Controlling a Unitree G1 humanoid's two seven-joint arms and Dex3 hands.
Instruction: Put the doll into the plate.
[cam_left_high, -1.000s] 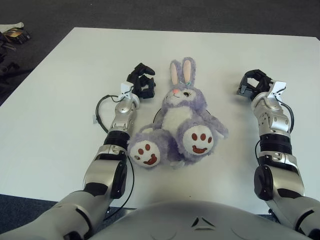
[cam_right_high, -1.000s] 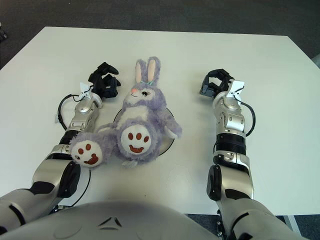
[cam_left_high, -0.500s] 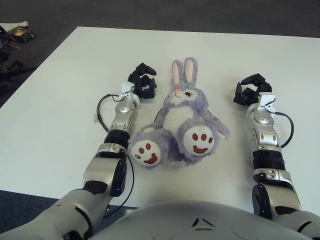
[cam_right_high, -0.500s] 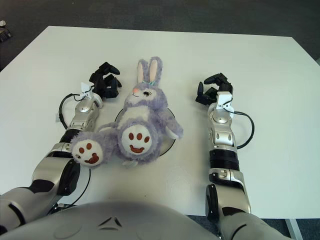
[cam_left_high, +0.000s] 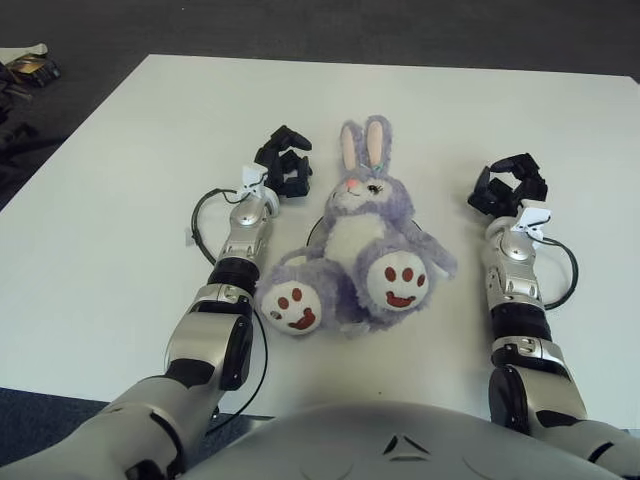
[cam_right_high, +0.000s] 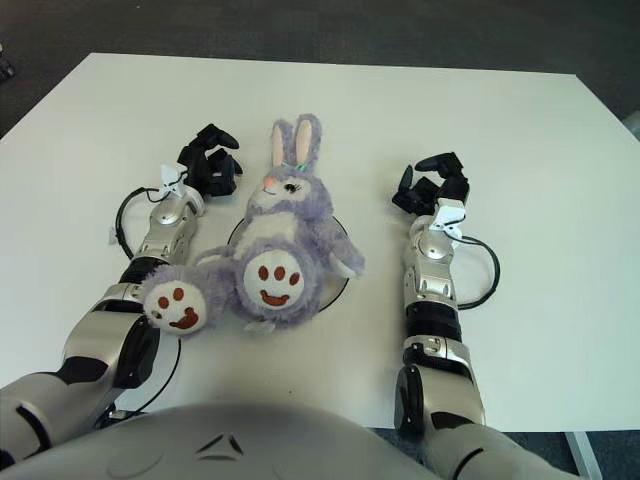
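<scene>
A purple and white plush bunny doll (cam_left_high: 365, 235) lies on its back in the middle of the white table, over a plate whose dark rim (cam_right_high: 340, 294) shows only as an arc beside its body. One foot is just right of my left forearm. My left hand (cam_left_high: 283, 160) rests on the table just left of the doll's head, fingers relaxed and empty. My right hand (cam_left_high: 510, 186) rests on the table to the right of the doll, apart from it, fingers curled and empty.
The white table (cam_left_high: 120, 180) reaches to a far edge and side edges with dark floor beyond. Cables loop at both wrists. Small dark items (cam_left_high: 30, 68) lie on the floor at far left.
My right arm has swung inward toward the doll, and its hand has stayed curled. The left hand and the doll have not moved.
</scene>
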